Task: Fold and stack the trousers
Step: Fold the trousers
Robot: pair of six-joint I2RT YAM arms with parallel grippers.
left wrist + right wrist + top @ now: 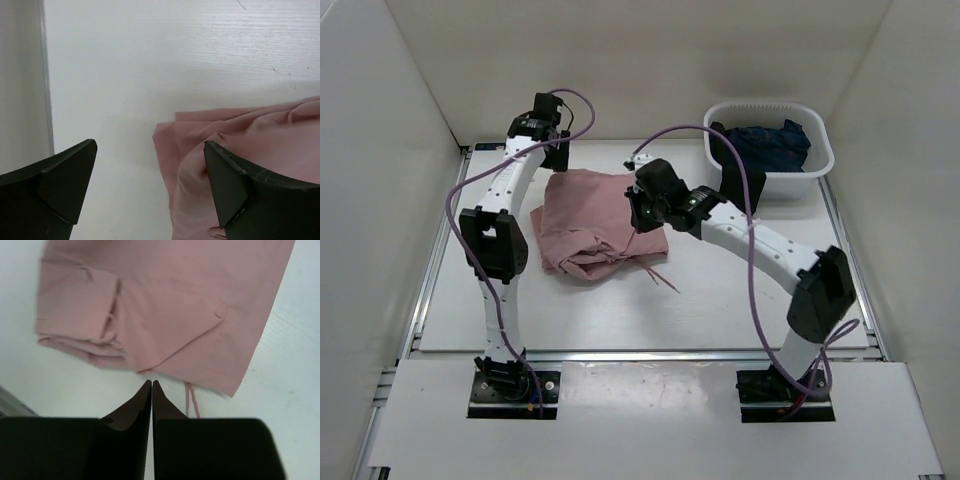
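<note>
**Top view.** You have a white desk [720, 300] inside a white-walled enclosure [620, 60], with metal rails along its left and right edges.
- The trousers [600, 225] lie folded in a dusty-pink bundle, left of centre on the desk. Their drawstring [660, 275] trails off the near right corner.
- A white basket [790, 185] sits at the far right corner and holds a dark navy garment [770, 145].
- The left claw [558, 155] is at the bundle's far left corner.
- The right claw [640, 215] is over the bundle's right side.

**Left wrist view.**
- The left claw [149, 145] is spread wide.
- One finger is over the bare desk [150, 60] and the other over the trousers [260, 135].
- A grey rail [47, 75] runs down the left.

**Right wrist view.**
- The right claw [151, 384] is pressed together, and you can see nothing held in it. Its tips are just off the edge of the trousers [165, 305].
- The drawstring [191, 400] lies beside it on the white desk [295, 365].
</note>
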